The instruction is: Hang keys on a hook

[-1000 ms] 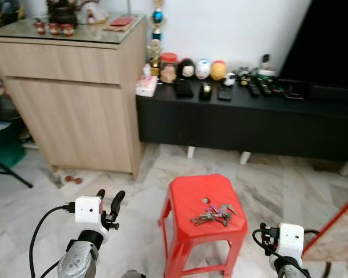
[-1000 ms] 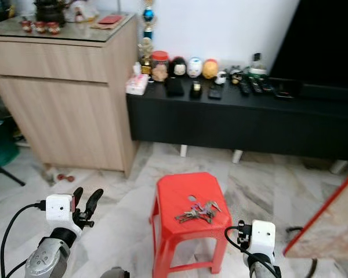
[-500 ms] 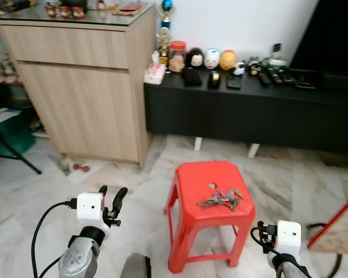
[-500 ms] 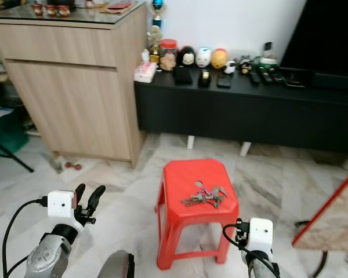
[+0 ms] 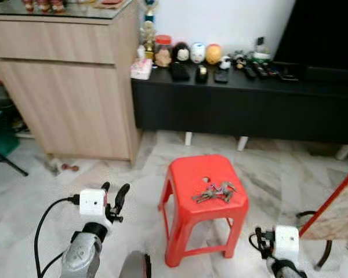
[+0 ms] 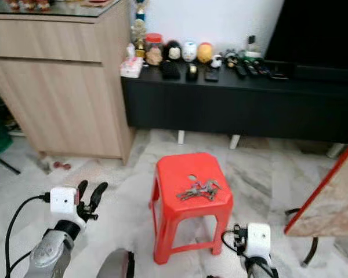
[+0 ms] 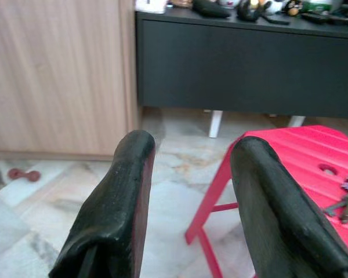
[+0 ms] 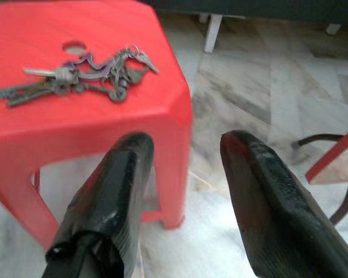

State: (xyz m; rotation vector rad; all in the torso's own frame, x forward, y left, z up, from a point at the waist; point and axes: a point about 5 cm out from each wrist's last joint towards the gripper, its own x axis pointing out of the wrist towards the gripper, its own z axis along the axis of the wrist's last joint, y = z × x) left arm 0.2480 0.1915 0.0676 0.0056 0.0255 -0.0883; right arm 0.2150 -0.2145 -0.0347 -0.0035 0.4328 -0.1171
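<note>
The keys (image 5: 214, 191) lie on top of the red stool (image 5: 185, 206), toward its right half, unchanged in position on the stool since the earlier frames; only the camera has shifted. The bunch's long axis runs left-right across the stool. Left gripper (image 5: 113, 196) stands left of the stool, fingers apart, holding nothing. Right gripper (image 8: 182, 174) is right of the stool, fingers apart, empty.

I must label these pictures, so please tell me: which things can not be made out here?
- Hook: none can be made out in any view.
- Keys on the red stool: how many, too small and tangled, even in the right wrist view.
- Small items on the black cabinet: too small and blurred in the eye views.
- Wooden cabinet top: cut off by the upper edge.
</note>
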